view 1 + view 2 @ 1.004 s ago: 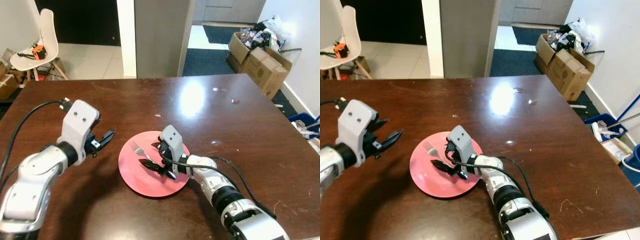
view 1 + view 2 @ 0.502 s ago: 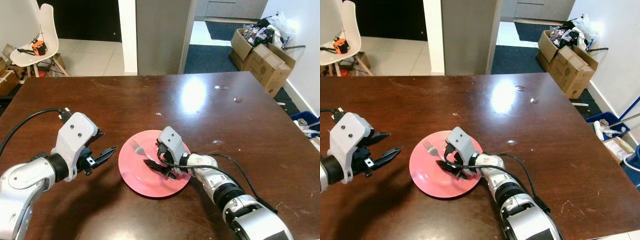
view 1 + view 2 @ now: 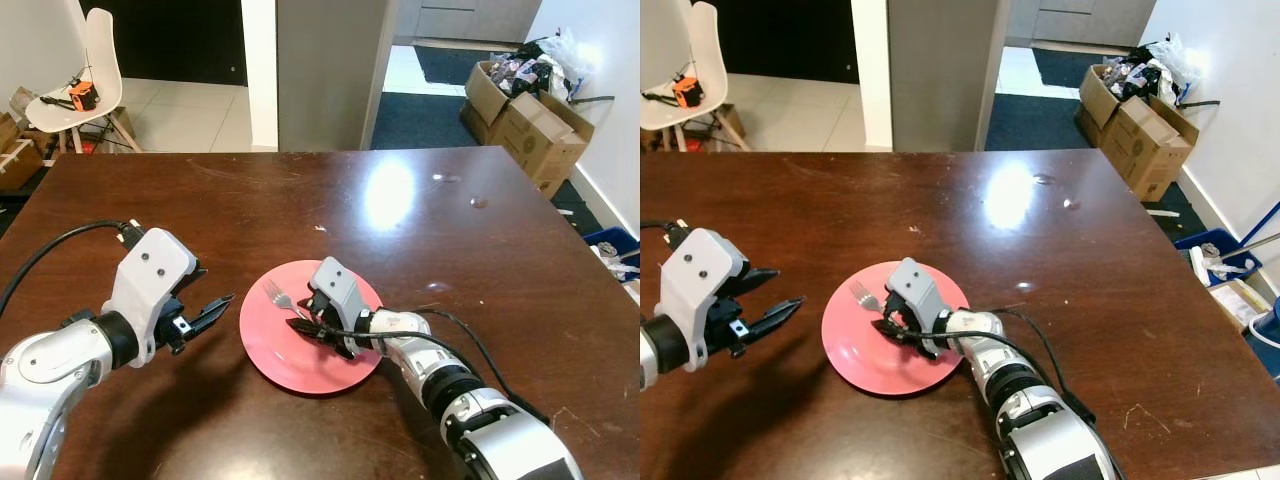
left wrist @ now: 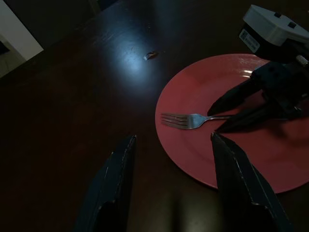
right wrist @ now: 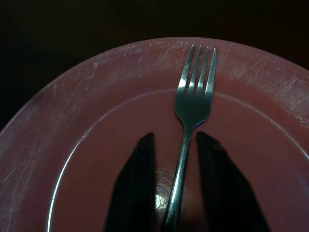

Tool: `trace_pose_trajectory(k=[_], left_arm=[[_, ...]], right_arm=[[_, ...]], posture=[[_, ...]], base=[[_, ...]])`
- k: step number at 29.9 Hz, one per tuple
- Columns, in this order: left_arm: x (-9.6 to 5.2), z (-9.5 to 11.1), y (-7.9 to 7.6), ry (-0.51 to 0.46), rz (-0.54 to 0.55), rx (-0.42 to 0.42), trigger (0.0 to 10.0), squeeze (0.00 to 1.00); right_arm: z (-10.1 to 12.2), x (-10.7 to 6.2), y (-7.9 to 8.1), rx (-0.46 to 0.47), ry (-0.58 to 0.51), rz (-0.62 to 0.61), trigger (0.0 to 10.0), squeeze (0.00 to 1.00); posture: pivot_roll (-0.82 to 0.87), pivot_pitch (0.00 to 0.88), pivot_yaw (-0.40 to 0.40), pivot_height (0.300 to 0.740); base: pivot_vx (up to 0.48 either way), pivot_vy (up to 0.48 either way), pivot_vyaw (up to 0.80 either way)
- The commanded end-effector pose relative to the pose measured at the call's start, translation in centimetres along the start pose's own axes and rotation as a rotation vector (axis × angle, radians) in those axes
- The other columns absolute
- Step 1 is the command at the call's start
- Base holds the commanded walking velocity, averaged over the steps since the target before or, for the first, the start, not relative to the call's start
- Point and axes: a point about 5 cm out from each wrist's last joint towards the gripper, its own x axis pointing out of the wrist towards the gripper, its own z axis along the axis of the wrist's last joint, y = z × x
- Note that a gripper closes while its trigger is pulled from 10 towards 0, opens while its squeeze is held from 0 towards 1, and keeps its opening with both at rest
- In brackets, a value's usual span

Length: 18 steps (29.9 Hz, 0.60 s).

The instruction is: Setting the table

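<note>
A round red plate [image 3: 300, 372] lies on the dark wooden table [image 3: 450, 230], near its front middle. A silver fork [image 3: 277, 296] rests on the plate with its tines toward the table's left. My right gripper [image 3: 305, 322] is low over the plate and open by a narrow gap. Its fingers [image 5: 137, 183] straddle the fork [image 5: 193, 96] handle, with a sliver of plate [image 5: 96, 121] showing on each side. My left gripper [image 3: 218, 286] hovers open just left of the plate, pointing at the fork's tines [image 4: 174, 120].
A white chair [image 3: 95, 70] holding an orange object stands beyond the table's far left corner. Cardboard boxes [image 3: 525, 105] are piled on the floor at the far right. A grey pillar [image 3: 330, 70] rises behind the table. A small crumb [image 3: 320, 228] lies past the plate.
The right gripper's fingers are still open, on either side of the fork handle. The left arm dropped lower beside the plate, then held still.
</note>
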Motion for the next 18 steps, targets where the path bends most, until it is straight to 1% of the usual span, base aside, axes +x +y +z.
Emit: trace_pose_trajectory(k=[1, 7, 13, 14, 18], left_arm=[[0.1, 0.0, -0.4, -0.001, -0.015, -0.003, 10.0, 0.00], [0.4, 0.0, -0.5, -0.004, -0.014, -0.005, 10.0, 0.00], [0.6, -0.1, -0.6, -0.007, -0.016, -0.006, 10.0, 0.00], [0.7, -0.1, -0.6, -0.007, -0.016, -0.006, 10.0, 0.00], [1.1, -0.5, -0.6, -0.008, 0.016, -0.031, 10.0, 0.00]], right_arm=[[-3.0, -0.7, 0.7, 0.072, 0.110, 0.014, 0.0, 0.00], [-2.7, -0.7, 0.7, 0.106, 0.065, 0.035, 0.0, 0.00], [-2.4, -0.8, 0.5, 0.114, 0.037, 0.042, 0.0, 0.00], [-2.0, -0.9, 0.3, 0.114, 0.008, 0.031, 0.0, 0.00], [1.1, -1.1, -0.9, 0.124, -0.190, -0.031, 0.0, 0.00]], posture=[[0.17, 0.086, 0.034, 0.740], [0.16, 0.078, 0.033, 0.740], [0.15, 0.074, 0.031, 0.740], [0.15, 0.073, 0.030, 0.740], [0.14, 0.069, 0.030, 0.740]], base=[[0.000, 0.000, 0.00], [0.000, 0.000, 0.00], [0.000, 0.000, 0.00], [0.000, 0.000, 0.00], [0.000, 0.000, 0.00]])
